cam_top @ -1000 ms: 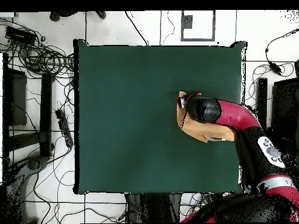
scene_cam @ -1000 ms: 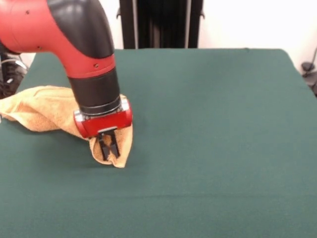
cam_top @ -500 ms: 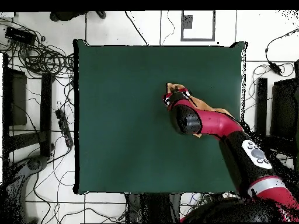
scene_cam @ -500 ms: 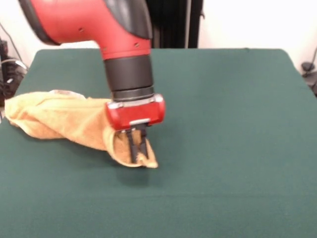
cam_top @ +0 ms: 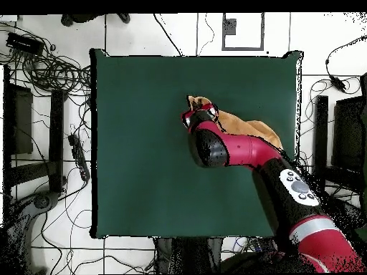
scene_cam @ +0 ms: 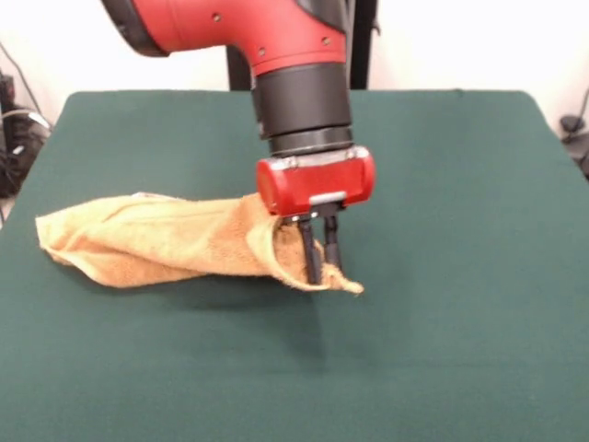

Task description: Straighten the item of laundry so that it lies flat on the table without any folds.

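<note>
Front view — hand (scene_cam: 320,262) pinching bunched towel (scene_cam: 166,241), arm (cam_top: 244,152) hiding towel overhead, table (scene_cam: 460,276)

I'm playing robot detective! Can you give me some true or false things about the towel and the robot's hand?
1. The hand is pinching one end of the towel. True.
2. The towel lies flat with no folds. False: it is bunched into a long roll.
3. The table is green. True.
4. The towel is blue. False: it is orange-tan.
5. The whole towel hangs in the air. False: most of it rests on the table.
</note>
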